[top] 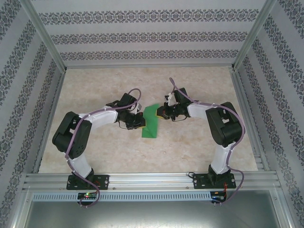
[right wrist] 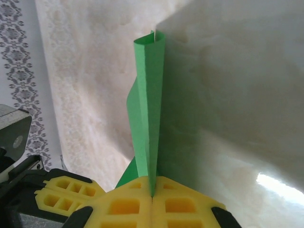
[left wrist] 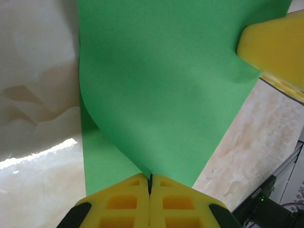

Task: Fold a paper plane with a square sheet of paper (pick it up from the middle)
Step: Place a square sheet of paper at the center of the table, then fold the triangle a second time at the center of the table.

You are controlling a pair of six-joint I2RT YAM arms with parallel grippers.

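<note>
I see the left gripper [left wrist: 150, 178] pinched shut on one edge of the paper [top: 151, 124], the right gripper [right wrist: 152, 183] pinched shut on the opposite edge; paper doubled over between them.

plain bright-green sheet of paper [top: 152, 121], slightly darker green where it shades itself. the surface [top: 95, 85] is cream with faint beige marbling. the left fingers [left wrist: 124, 203] and right fingers [right wrist: 183, 205] are yellow, with black behind them. the left arm [top: 97, 116] and right arm [top: 202, 110] are white and black — each trailed by a lilac cable [top: 135, 90]. the walls [top: 142, 35] are white with bands of grey-violet floral pattern; the frame [top: 152, 179] is silver.
</note>
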